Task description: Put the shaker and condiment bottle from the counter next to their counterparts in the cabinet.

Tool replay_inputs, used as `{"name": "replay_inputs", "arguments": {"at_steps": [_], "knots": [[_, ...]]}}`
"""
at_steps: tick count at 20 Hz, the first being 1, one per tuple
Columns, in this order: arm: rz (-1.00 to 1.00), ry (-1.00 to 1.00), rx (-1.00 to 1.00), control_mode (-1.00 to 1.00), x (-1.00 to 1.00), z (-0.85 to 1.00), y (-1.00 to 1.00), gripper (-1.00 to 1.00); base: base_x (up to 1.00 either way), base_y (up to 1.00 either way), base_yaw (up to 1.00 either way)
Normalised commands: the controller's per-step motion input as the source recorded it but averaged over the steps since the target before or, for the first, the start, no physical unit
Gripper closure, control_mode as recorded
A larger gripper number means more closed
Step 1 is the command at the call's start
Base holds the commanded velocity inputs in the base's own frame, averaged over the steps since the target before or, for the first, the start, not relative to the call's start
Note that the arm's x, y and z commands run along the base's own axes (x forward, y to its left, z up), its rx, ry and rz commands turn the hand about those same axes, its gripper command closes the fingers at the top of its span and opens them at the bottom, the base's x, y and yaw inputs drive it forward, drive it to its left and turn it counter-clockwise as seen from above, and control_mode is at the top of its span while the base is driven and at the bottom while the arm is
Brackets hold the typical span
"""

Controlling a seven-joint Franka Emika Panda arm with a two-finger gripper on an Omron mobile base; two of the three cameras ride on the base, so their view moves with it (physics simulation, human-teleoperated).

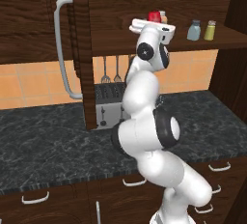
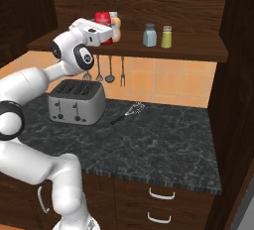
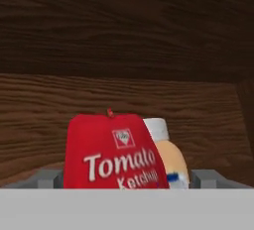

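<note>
- End effector [image 2: 105, 31]: raised to the cabinet shelf, reaching level into the open cabinet. In the hand view the two grey fingers [image 3: 48, 178] stand on either side of the red bottle's base; whether they pinch it or stand spread around it cannot be told.
- Red bottle [image 3: 111, 152]: at the shelf, at the tip of the end effector. Long axis vertical, upright, small red tip pointing up. Label reads "Tomato Ketchup", facing the hand camera.
- Peach-orange bottle [image 3: 168, 159]: upright, white cap up, just behind and beside the red bottle; touching or not cannot be told.
- Blue-grey shaker [image 2: 149, 35]: on the shelf, upright, grey cap up, long axis vertical. Well apart from the two bottles, further toward the shelf's right end.
- Yellow-green shaker [image 2: 166, 37]: on the same shelf, upright, just beside the blue-grey shaker on its right, with a slim gap between them.
- Cabinet [image 1: 212, 42]: dark brown wood, one shelf; door [image 1: 84, 49] swung open, with a long grey bar handle [image 1: 61, 49].
- Desk [image 2: 163, 140]: black with grey veining, over dark drawers with pale handles.
- Toaster [image 2: 77, 101]: grey, on the desk under the shelf.
- Whisk [image 2: 130, 111]: lying flat on the desk, near the toaster.
- Utensils [image 2: 109, 68]: hanging on the tiled wall below the shelf.
</note>
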Motion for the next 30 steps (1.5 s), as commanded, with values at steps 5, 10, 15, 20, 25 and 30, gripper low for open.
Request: {"name": "replay_inputs", "arguments": {"at_steps": [5, 10, 15, 20, 25, 30], "knots": [[0.0, -0.12, 0.03, -1.0, -0.21, 0.13, 0.0, -1.0, 0.0, 0.0, 0.0], [0.0, -0.14, 0.02, -1.0, -0.27, 0.08, 0.0, -1.0, 0.0, 0.0, 0.0], [0.0, -0.18, 0.0, -1.0, -0.61, 0.02, 0.0, -1.0, 0.0, 0.0, 0.0], [0.0, -0.26, 0.0, -1.0, -1.0, -0.18, 0.0, -1.0, 0.0, 0.0, 0.0], [-0.03, -0.32, 0.02, -1.0, -1.0, -0.08, 0.0, -1.0, 0.0, 0.0, 0.0], [-0.03, -0.3, 0.03, -1.0, -1.0, -0.2, 0.0, -1.0, 0.0, 0.0, 0.0]]}}
